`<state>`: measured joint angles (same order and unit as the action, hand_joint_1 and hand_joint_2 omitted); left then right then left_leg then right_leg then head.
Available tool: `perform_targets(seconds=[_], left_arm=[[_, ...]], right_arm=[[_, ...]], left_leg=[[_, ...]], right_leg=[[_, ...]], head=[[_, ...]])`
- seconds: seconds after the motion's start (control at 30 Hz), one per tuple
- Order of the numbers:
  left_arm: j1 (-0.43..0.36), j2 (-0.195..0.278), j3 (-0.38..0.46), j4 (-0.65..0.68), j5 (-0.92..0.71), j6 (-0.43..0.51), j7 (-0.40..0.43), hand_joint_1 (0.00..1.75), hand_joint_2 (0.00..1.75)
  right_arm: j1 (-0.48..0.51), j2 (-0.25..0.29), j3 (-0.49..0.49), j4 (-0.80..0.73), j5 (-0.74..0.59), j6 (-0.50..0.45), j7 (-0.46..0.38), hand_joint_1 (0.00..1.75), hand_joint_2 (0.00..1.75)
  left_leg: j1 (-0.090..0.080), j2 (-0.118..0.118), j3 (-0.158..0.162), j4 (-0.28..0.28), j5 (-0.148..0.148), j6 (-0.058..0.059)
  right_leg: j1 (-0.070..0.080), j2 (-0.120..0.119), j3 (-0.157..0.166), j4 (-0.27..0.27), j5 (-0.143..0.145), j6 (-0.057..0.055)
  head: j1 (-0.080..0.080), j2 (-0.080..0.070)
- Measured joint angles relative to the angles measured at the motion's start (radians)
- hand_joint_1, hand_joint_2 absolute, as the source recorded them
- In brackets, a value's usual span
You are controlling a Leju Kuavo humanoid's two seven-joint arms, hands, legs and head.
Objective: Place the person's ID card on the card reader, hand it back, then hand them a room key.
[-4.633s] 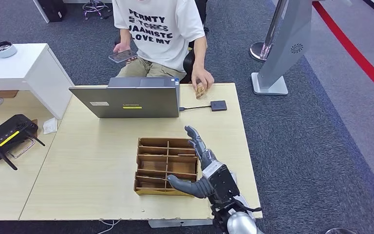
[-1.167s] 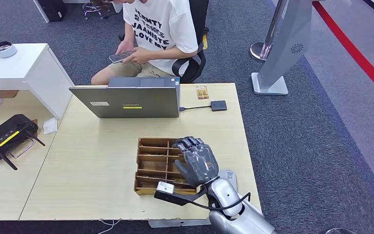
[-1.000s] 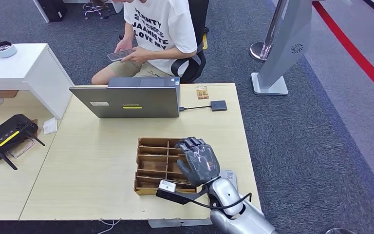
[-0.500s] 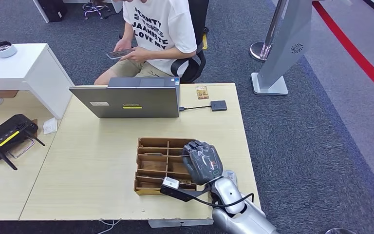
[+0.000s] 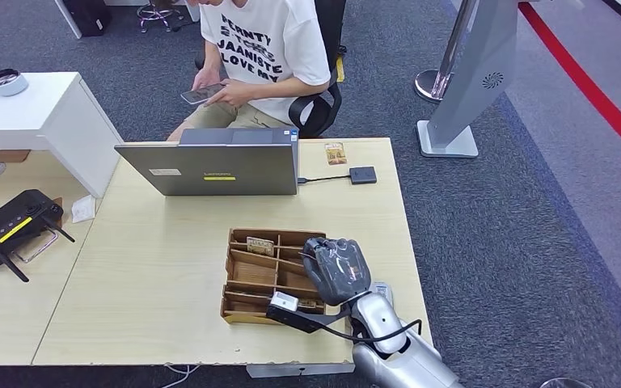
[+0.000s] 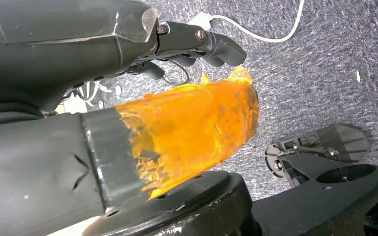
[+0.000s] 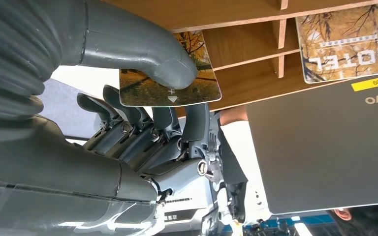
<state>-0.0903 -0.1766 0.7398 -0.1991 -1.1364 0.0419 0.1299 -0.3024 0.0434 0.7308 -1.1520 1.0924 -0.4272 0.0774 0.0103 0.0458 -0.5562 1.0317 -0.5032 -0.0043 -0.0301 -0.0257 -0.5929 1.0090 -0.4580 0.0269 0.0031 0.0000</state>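
My right hand (image 5: 337, 269) hovers over the near right part of a wooden divided box (image 5: 247, 275), fingers curled in. The right wrist view shows the thumb (image 7: 142, 49) and fingers pinching a room key card (image 7: 197, 93) with an autumn picture, just above the box (image 7: 246, 49). Another key card (image 5: 260, 245) marked HOTEL (image 7: 347, 39) lies in a far compartment. The ID card (image 5: 335, 153) lies at the table's far edge beside the small dark card reader (image 5: 363, 175). A seated person (image 5: 265, 48) looks at a phone. My left hand (image 6: 197, 42) hangs by the floor, holding nothing.
A grey laptop (image 5: 210, 168) stands at the back of the table, cabled to the reader. A black controller (image 5: 12, 228) lies on the table to the left. A white cabinet (image 5: 40, 113) and a grey stand (image 5: 461, 89) flank the desk.
The person let go of the ID card and turned to the phone. My right hand turned palm down over the box, curled shut and pinched a key card; a card now shows in a far compartment.
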Motion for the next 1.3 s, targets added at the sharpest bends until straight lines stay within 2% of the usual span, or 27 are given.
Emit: perform_targets(seconds=[0.13,0.27,0.43,0.57,0.77,0.97,1.3], left_arm=[[0.0,0.0,0.0,0.0,0.001,0.001,-0.001,0.0,0.0],[0.002,0.0,0.0,0.0,0.006,0.005,-0.007,0.0,0.0],[0.009,0.0,0.0,0.0,0.013,0.019,-0.02,0.0,0.0],[0.013,0.0,0.0,0.0,0.013,0.023,-0.023,0.0,0.0],[0.015,0.0,0.0,0.0,0.011,0.027,-0.021,0.0,0.0],[0.015,-0.001,0.001,0.0,0.014,0.032,-0.023,0.0,0.0],[0.014,-0.001,0.003,0.0,0.024,0.038,-0.027,0.0,0.0]], right_arm=[[0.006,0.003,-0.01,-0.009,-0.035,-0.002,-0.025,1.75,1.75],[0.033,0.005,-0.033,-0.067,-0.146,-0.028,-0.1,1.75,1.75],[0.105,0.014,-0.082,-0.26,-0.333,-0.13,-0.239,1.75,1.75],[0.146,0.021,-0.107,-0.378,-0.386,-0.166,-0.283,1.75,1.75],[0.215,0.048,-0.16,-0.554,-0.453,-0.218,-0.402,1.75,1.75],[0.252,0.059,-0.187,-0.66,-0.466,-0.218,-0.432,1.75,1.75],[0.255,0.063,-0.189,-0.699,-0.547,-0.218,-0.428,1.75,1.75]], left_leg=[[0.0,0.0,0.0,0.0,0.0,0.0],[0.0,0.0,0.0,0.0,0.0,0.0],[0.0,0.0,-0.001,0.0,0.0,0.0],[0.0,0.0,0.0,0.0,0.0,0.0],[0.0,0.0,0.0,0.0,0.0,0.0],[0.0,0.0,0.0,0.0,0.0,0.0],[0.0,0.0,0.0,0.0,0.0,0.0]], right_leg=[[0.0,0.0,0.0,0.0,0.0,0.0],[0.0,0.0,0.0,0.0,0.0,0.0],[0.0,0.0,0.0,0.0,0.0,0.0],[0.0,0.0,0.0,0.0,0.0,0.0],[0.0,0.0,0.0,0.0,0.0,0.0],[0.0,0.0,0.0,0.0,0.0,0.0],[0.0,0.0,0.0,0.0,0.0,0.0]], head=[[0.0,0.0],[0.0,0.0],[0.0,0.0],[0.0,0.0],[0.0,0.0],[0.0,0.0],[0.0,0.0]])
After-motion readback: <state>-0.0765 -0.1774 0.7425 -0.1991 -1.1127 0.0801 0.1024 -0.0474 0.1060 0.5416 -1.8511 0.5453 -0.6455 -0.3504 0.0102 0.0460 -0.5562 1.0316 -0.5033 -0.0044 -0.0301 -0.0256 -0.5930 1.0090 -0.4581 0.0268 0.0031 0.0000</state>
